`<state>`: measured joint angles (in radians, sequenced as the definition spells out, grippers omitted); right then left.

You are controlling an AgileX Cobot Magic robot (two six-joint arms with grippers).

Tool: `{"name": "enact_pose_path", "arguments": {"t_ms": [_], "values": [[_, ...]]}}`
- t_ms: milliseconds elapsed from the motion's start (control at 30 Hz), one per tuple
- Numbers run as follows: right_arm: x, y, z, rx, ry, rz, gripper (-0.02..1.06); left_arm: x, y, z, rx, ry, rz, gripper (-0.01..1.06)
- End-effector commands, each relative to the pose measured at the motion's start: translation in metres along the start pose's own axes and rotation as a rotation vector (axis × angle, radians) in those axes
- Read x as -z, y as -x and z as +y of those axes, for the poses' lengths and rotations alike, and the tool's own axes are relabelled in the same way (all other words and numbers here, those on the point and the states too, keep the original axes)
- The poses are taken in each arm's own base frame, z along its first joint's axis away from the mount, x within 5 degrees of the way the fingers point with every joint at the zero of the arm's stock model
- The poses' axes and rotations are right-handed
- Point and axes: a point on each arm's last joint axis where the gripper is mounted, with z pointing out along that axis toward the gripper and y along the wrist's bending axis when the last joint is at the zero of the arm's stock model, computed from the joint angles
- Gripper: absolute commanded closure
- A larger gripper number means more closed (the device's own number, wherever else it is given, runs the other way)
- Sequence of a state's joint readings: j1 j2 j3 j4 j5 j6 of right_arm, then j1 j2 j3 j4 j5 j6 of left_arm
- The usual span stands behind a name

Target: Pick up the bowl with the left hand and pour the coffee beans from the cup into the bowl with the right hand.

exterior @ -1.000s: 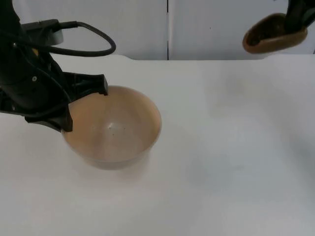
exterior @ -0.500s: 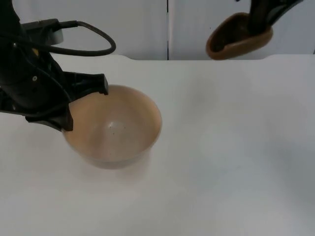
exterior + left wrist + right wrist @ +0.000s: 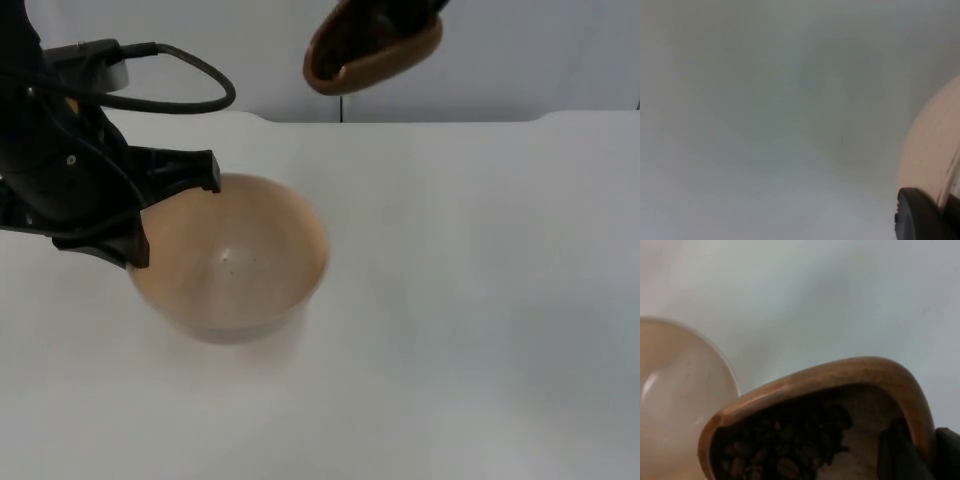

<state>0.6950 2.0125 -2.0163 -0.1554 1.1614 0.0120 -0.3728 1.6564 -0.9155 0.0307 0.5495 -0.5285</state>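
I have the left gripper [image 3: 172,215] clamped on the bowl [image 3: 235,260] rim; right gripper [image 3: 405,12], closed on the cup [image 3: 370,45], hangs beyond the bowl; I'd centre the coffee beans [image 3: 785,445] over it before tipping.

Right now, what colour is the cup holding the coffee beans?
Brown, like wood; the cup shows best in the right wrist view, with dark coffee beans inside.

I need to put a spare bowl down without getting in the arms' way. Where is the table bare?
The table is bare right of the bowl and along its near edge. It is crowded at the left, where the left gripper grips the bowl's rim, and above, where the right gripper carries the cup of coffee beans.
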Motion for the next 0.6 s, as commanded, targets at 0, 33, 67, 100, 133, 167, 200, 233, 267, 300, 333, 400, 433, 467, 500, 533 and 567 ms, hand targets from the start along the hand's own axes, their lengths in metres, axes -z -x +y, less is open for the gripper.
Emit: {"name": "enact_pose_path", "arguments": {"t_ms": [0, 33, 67, 100, 133, 167, 200, 233, 267, 300, 333, 400, 433, 467, 500, 533, 567], "values": [[-0.003, 0.004, 0.010, 0.020, -0.035, -0.005, 1.05, 0.000, 0.000, 0.000, 0.021, -0.007, -0.001, 1.05], [-0.007, 0.008, 0.019, 0.045, -0.049, -0.013, 1.05, 0.000, 0.000, 0.000, 0.021, -0.007, -0.001, 1.05], [-0.009, 0.010, 0.026, 0.060, -0.045, -0.018, 1.05, 0.000, 0.000, 0.000, 0.021, -0.007, -0.001, 1.05], [-0.012, 0.012, 0.032, 0.070, -0.042, -0.021, 1.05, 0.000, 0.000, 0.000, 0.021, -0.007, -0.001, 1.05], [-0.012, 0.012, 0.032, 0.070, -0.042, -0.021, 1.05, 0.000, 0.000, 0.000, 0.021, -0.007, -0.001, 1.05], [-0.014, 0.013, 0.037, 0.080, -0.039, -0.029, 1.05, 0.000, 0.000, 0.000, 0.023, -0.008, 0.000, 1.05], [-0.016, 0.015, 0.040, 0.086, -0.042, -0.040, 1.05, 0.000, 0.000, 0.000, 0.023, -0.008, 0.000, 1.05], [-0.018, 0.016, 0.045, 0.094, -0.050, -0.051, 1.05, 0.000, 0.000, 0.000, 0.023, -0.008, 0.000, 1.05], [-0.019, 0.017, 0.049, 0.101, -0.061, -0.061, 1.05, 0.000, 0.000, 0.000, 0.023, -0.008, 0.000, 1.05], [-0.019, 0.017, 0.049, 0.101, -0.061, -0.061, 1.05, 0.000, 0.000, 0.000, 0.023, -0.008, 0.000, 1.05], [-0.018, 0.018, 0.051, 0.120, -0.081, -0.068, 1.05, 0.000, 0.000, 0.000, 0.023, -0.008, 0.000, 1.05], [-0.015, 0.019, 0.058, 0.164, -0.124, -0.090, 1.05, 0.000, 0.000, 0.000, 0.023, -0.008, 0.000, 1.05], [-0.013, 0.020, 0.062, 0.180, -0.137, -0.097, 1.05, 0.000, 0.000, 0.000, 0.023, -0.008, 0.000, 1.05], [-0.013, 0.020, 0.062, 0.180, -0.137, -0.097, 1.05, 0.000, 0.000, 0.000, 0.023, -0.008, 0.000, 1.05], [-0.012, 0.020, 0.064, 0.197, -0.153, -0.105, 1.05, 0.000, 0.000, 0.000, 0.023, -0.008, 0.000, 1.05], [-0.011, 0.021, 0.067, 0.214, -0.167, -0.111, 1.05, 0.000, 0.000, 0.000, 0.023, -0.008, 0.000, 1.05], [-0.010, 0.021, 0.070, 0.229, -0.180, -0.116, 1.05, 0.000, 0.000, 0.000, 0.023, -0.008, 0.000, 1.05]]}}
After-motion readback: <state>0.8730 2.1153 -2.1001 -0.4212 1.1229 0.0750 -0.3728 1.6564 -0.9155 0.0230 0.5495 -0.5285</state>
